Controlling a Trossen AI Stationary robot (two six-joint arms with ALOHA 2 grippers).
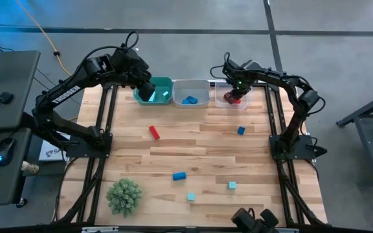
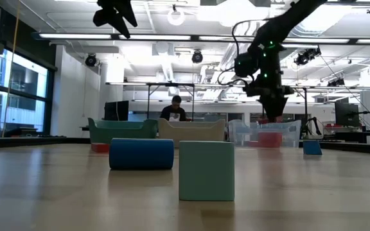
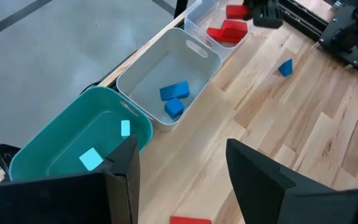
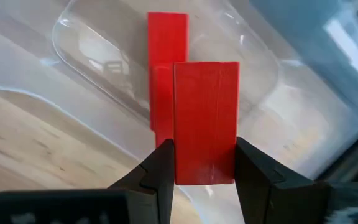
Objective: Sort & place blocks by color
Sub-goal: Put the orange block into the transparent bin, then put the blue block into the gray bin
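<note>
The main risk lies with the right gripper (image 4: 204,163): it holds a red rectangular block (image 4: 205,121) directly over the clear plastic bin (image 1: 220,87), the rightmost of three bins at the far edge of the wooden table (image 1: 206,155), and if the block is let go while tilted or off-centre it could strike the red pieces (image 3: 227,30) already lying inside, bounce, or catch on the rim. Its fingers are narrowed onto the block's two sides, pressing it between them. The left gripper (image 3: 179,168) hovers over the teal plastic bin (image 1: 167,83), the leftmost one, with its fingers spread apart and nothing between them; two light teal blocks (image 3: 92,158) lie inside that bin. The white middle bin (image 3: 201,53) holds two blue blocks (image 3: 174,92). Out on the table, nearer than the bins, a red bar (image 1: 154,132), two more blue pieces (image 1: 179,175) and two teal cubes (image 1: 191,196) remain unsorted, beside a green spiky plant ball (image 1: 124,195).
</note>
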